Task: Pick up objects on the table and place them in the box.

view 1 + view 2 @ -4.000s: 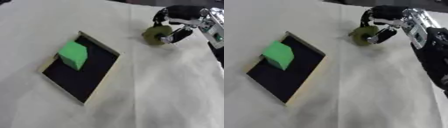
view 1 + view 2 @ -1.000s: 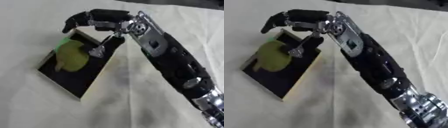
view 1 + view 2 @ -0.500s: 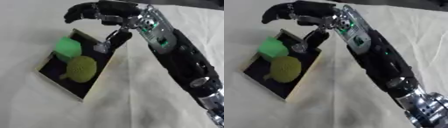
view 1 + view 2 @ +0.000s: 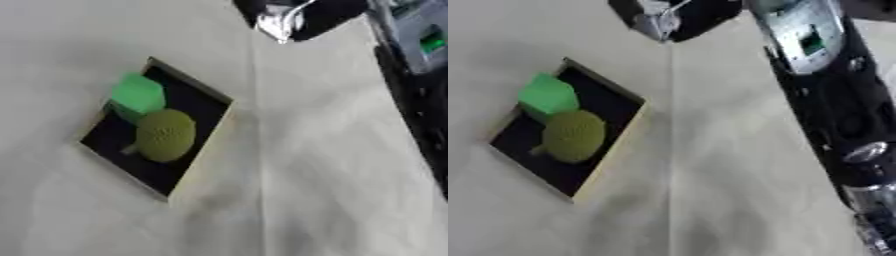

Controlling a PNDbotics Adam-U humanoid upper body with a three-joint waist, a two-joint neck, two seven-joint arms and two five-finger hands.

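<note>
— What is in the box right now?

— The shallow square box (image 4: pixel 203 142) with pale wooden walls and a black floor lies askew on the cream cloth-covered table (image 4: pixel 332 165). Inside it are two things: a bright green block (image 4: pixel 137 95) at the far end, and a round olive-green ball with a rough, dotted skin (image 4: pixel 164 135) just beside it, near the middle. The two look to be touching, the ball partly overlapping the block's near edge. A small stub sticks out from the ball's lower left side.

— And the robot's hand?

— Only the right hand (image 4: pixel 677 16) shows, at the top edge of both views, above the table and well apart from the box. It is a black mass with a silver metal part at its lower tip, cut off by the edge of the view. Nothing can be seen in it, but whether its fingers are curled or straight I cannot tell; too little of it shows and it is blurred.

— The arm?

— The black and silver right arm (image 4: pixel 833 120) runs down the right side of the views, from the hand to the lower right corner. On its upper segment is a grey panel with a small green patch (image 4: pixel 814 44).

— Any writing or labels?

— None that can be read. The green patch may be a light or a sticker; I cannot tell which.
</note>
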